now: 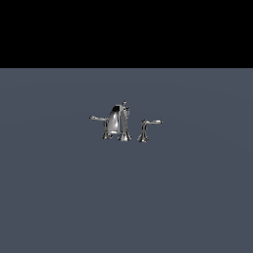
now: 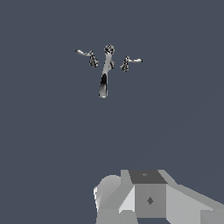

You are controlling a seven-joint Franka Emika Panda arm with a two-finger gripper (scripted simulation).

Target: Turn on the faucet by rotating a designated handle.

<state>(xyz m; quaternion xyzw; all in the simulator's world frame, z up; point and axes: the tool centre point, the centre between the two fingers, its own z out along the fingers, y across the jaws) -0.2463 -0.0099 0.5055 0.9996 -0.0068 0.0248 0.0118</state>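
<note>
The faucet is a small chrome three-piece set standing on a flat grey-blue surface, with its arched spout in the middle. The handle stands on its own slender post on the exterior view's right, clear of the spout, its lever pointing right. A second lever sits on the left, its post overlapping the spout. The wrist view looks down on the faucet and the handle from far off. Only the grey body of my gripper shows there, well short of the faucet. Its fingertips are hidden.
The grey-blue surface spreads around the faucet on all sides. A black band fills the top of the exterior view. My arm does not show in the exterior view.
</note>
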